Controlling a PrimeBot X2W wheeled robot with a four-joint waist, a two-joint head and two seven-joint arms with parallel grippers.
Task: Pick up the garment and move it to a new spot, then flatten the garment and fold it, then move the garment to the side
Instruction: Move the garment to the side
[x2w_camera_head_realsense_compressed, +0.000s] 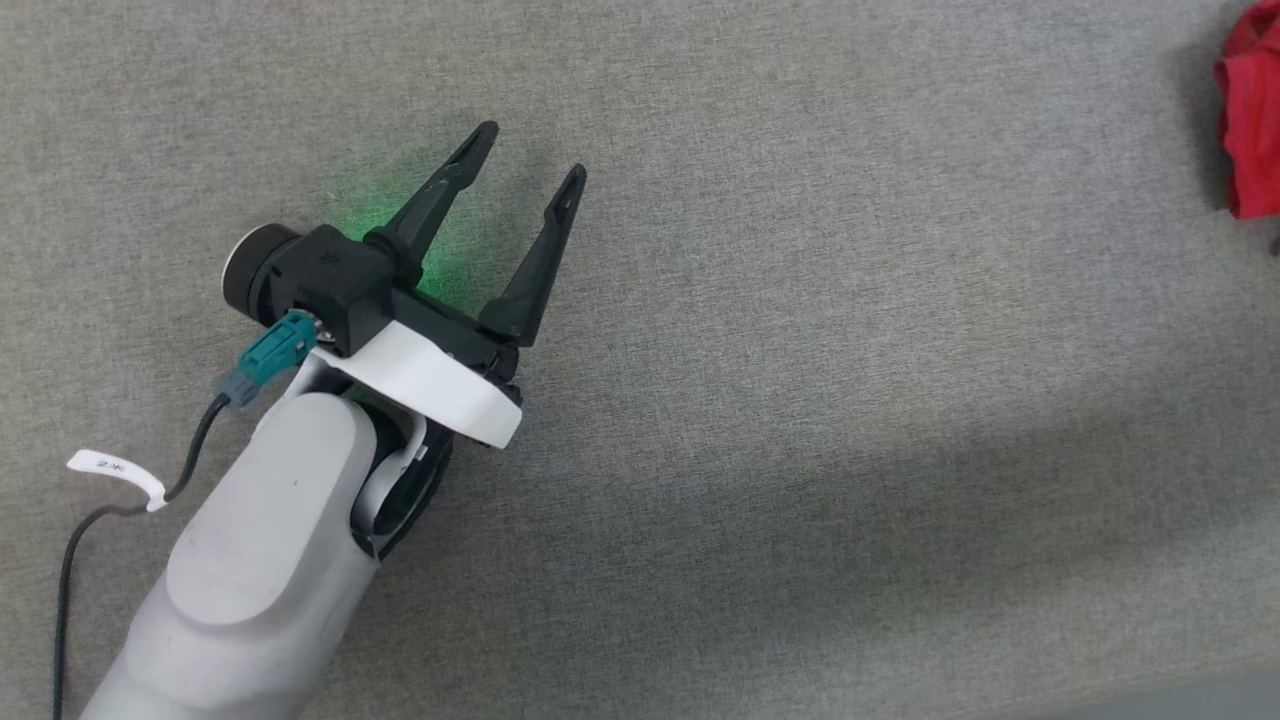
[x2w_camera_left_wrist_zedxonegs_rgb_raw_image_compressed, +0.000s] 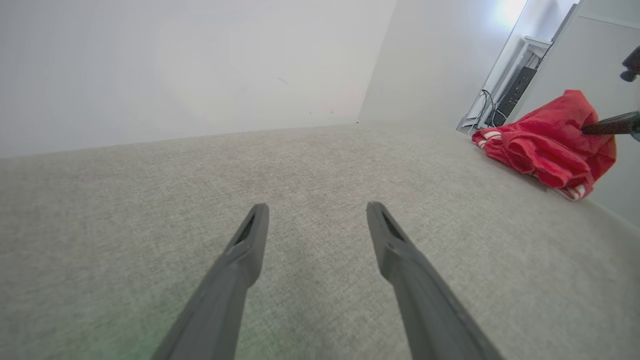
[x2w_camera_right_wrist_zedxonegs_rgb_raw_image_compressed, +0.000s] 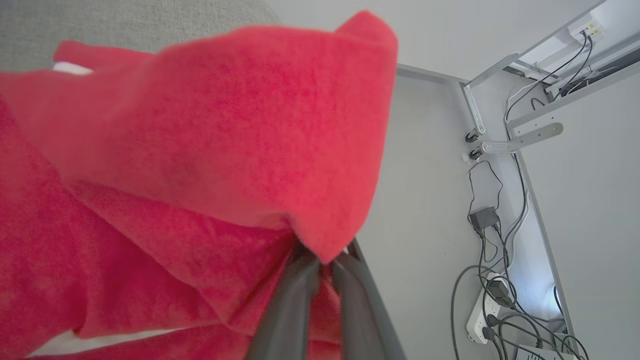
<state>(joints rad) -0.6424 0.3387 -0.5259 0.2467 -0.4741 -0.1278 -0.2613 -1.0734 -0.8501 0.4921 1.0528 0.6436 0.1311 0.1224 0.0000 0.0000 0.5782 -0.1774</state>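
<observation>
- My right gripper (x2w_camera_right_wrist_zedxonegs_rgb_raw_image_compressed: 326, 260) has its fingers pressed together on a fold of the garment (x2w_camera_left_wrist_zedxonegs_rgb_raw_image_compressed: 545, 140). Red cloth drapes over the tips, so I cannot see how deep the bite goes.
- The garment is a crumpled red heap at the far right of the grey cloth-covered table (x2w_camera_head_realsense_compressed: 800, 400), close to its right edge. The pinched fold stands up as a peak, and the rest lies on the surface.
- My left gripper (x2w_camera_head_realsense_compressed: 531, 152) is spread wide and holds nothing. It hovers over bare table on the left, well apart from the heap.
- Slip risk: if I hold only a thin outer layer, the hanging weight may pull the soft fabric out of my grip as I lift.
- Edge risk: a dropped or dragged garment could slide off the right side, towards the cables and power strip (x2w_camera_right_wrist_zedxonegs_rgb_raw_image_compressed: 495, 300) on the floor below.
- Tangle risk: the shirt is bunched, so hauling on one fold may twist it and make flattening harder.
- Sight risk: my head view catches just a sliver of red at its right border, so I would judge the carry poorly.
- My left arm is too far off to catch anything.
</observation>
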